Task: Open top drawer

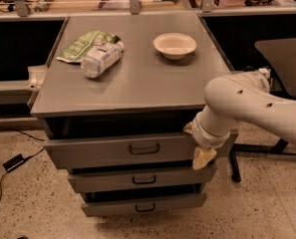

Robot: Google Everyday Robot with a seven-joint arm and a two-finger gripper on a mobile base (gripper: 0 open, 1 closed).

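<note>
Looking at the single camera view, you find the gripper (203, 157) at centre right of the frame, pressed against the right end of the top drawer (102, 153); it is partly open, closed on the drawer's edge. The drawer front runs left to right across the middle, and its dark loop handle (144, 148) sits to the left of the gripper, at about the same height. A dark gap above the front suggests it is partly out. On the grey cabinet top (137, 86) lie a bowl (175, 45), a plastic bottle (101, 59) and a green bag (80, 45). Below are two narrower drawers (144, 179), speckled floor, and a black adapter (13, 162) at lower left.
</note>
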